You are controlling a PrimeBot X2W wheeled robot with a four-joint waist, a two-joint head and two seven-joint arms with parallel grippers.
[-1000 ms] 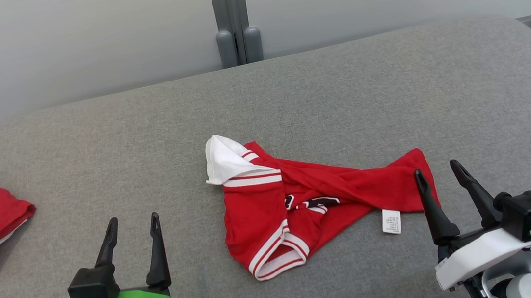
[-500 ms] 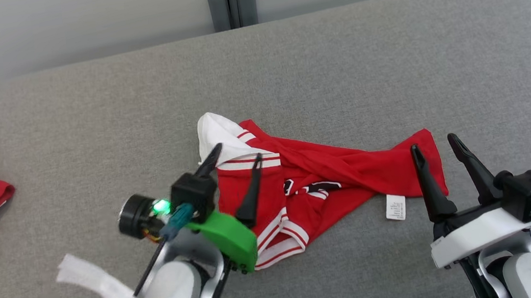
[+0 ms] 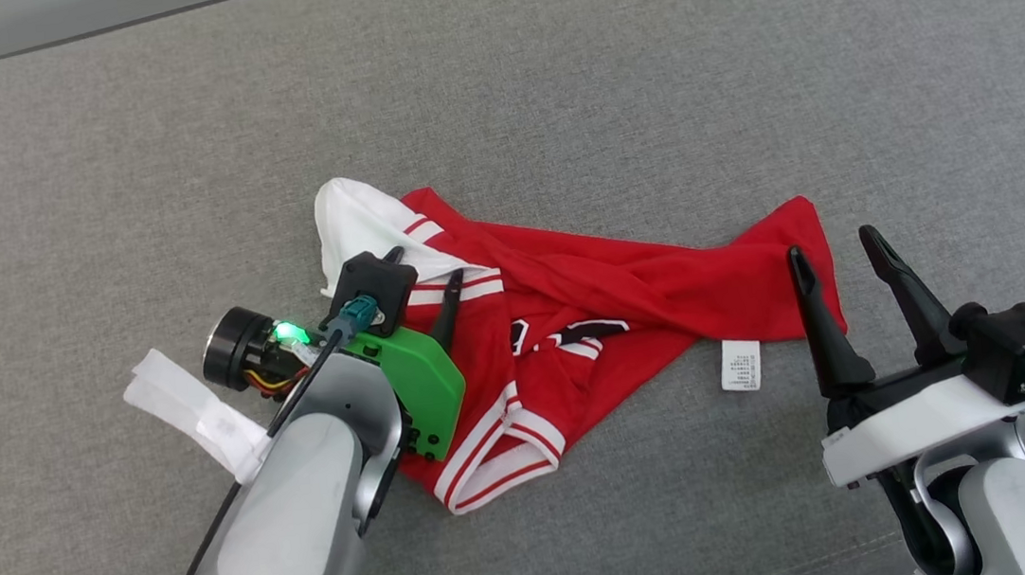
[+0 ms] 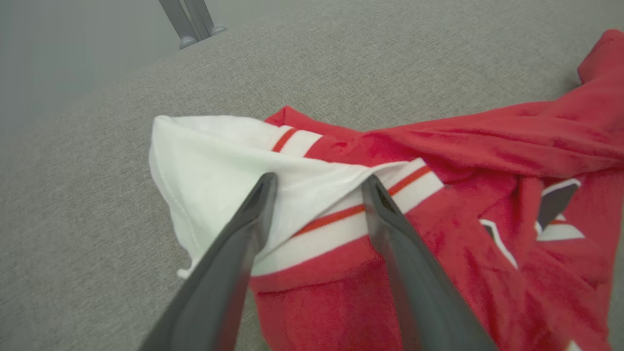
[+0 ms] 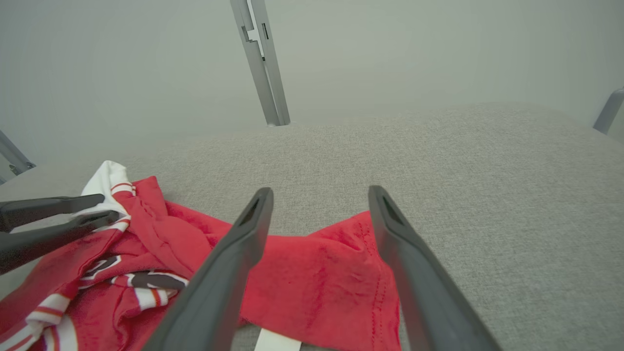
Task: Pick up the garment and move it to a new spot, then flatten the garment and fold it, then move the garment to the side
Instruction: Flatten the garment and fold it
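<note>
The garment (image 3: 628, 299) is a red jersey with white striped trim, lying crumpled on the grey surface, a white fold at its far left end. My left gripper (image 3: 425, 268) stands open low over that end. In the left wrist view the left gripper (image 4: 319, 179) straddles the white fold and striped band of the garment (image 4: 463, 146), with nothing pinched between the fingers. My right gripper (image 3: 832, 244) stands open at the garment's right corner. In the right wrist view the right gripper (image 5: 320, 191) hovers over the red hem of the garment (image 5: 317, 273).
A grey fabric surface (image 3: 737, 64) spreads all around the garment. A white care label (image 3: 740, 365) sticks out from the garment's near edge. White tape (image 3: 193, 416) hangs off my left arm. A grey metal post (image 5: 261, 63) stands before the pale wall behind.
The head camera has tilted down. My left gripper has travelled forward and right, from the bare surface onto the garment's white end. The right gripper has stayed at the right corner.
</note>
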